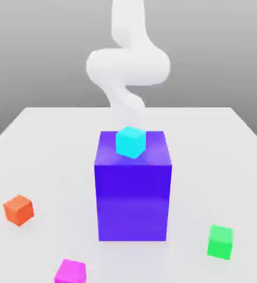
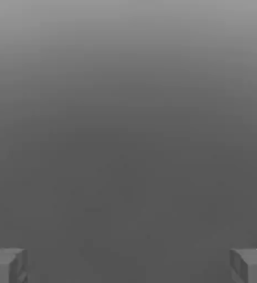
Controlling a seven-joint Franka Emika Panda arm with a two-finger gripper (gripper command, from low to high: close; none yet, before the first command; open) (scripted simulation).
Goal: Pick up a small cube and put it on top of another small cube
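You're seeing the magenta cube (image 1: 71, 272) sitting at the exterior view's left, near edge of frame; it's lying nearer the camera than the arm (image 1: 128, 66), past the blue block (image 1: 132, 202), so you're likely reaching forward and around. Your hand (image 2: 129, 266) is standing wide open, holding nothing. The green cube (image 1: 220, 242) is waiting at the exterior view's right.

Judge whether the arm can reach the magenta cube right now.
Probably yes: the magenta cube has nothing on it, though the blue block may need skirting.
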